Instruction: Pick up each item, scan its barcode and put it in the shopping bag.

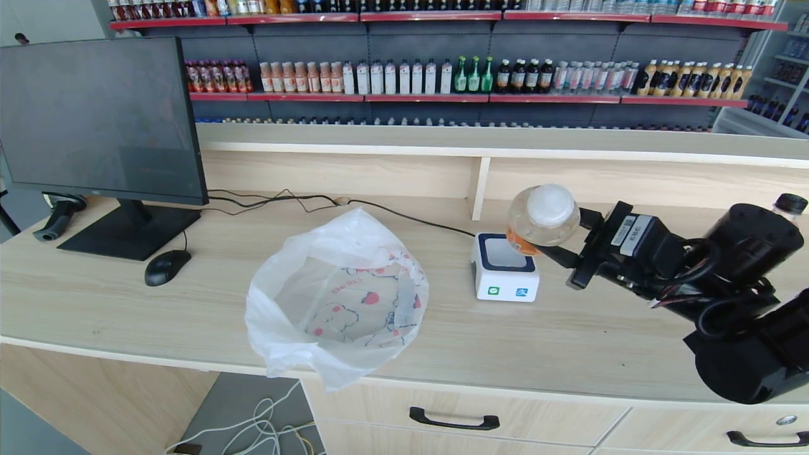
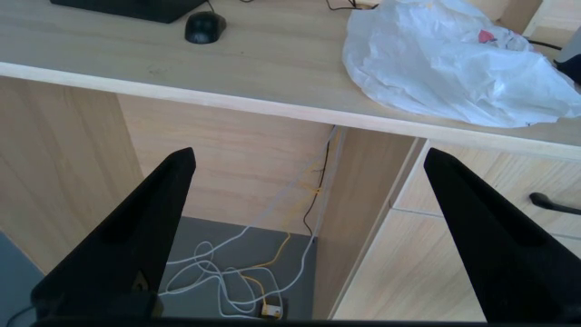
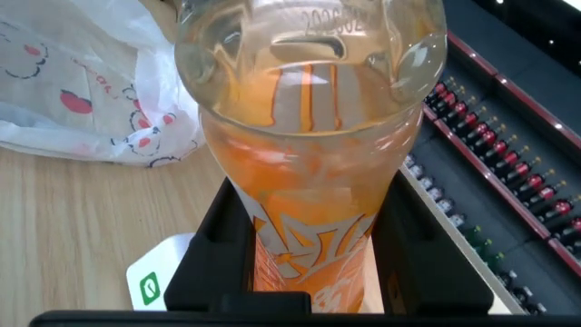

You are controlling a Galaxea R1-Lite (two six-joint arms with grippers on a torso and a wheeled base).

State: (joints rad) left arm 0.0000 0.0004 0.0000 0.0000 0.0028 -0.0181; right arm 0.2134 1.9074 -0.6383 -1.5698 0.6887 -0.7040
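Note:
My right gripper (image 1: 556, 243) is shut on a clear bottle (image 1: 542, 217) with an orange label and a white cap, held tilted, cap up, just above and to the right of the white barcode scanner (image 1: 504, 267). From the right wrist, the bottle (image 3: 313, 136) sits between the black fingers (image 3: 213, 259), with a corner of the scanner (image 3: 159, 277) below. The white shopping bag (image 1: 338, 297) with red prints stands open on the counter, left of the scanner. My left gripper (image 2: 304, 236) hangs open below the counter edge, with the bag (image 2: 454, 54) above it.
A monitor (image 1: 101, 120), a black mouse (image 1: 167, 266) and a handheld scanner (image 1: 60, 215) sit at the counter's left. Cables run behind the bag. Another bottle's cap (image 1: 790, 205) shows behind my right arm. A raised wooden ledge (image 1: 480, 151) backs the counter; drawers (image 1: 454, 419) lie below.

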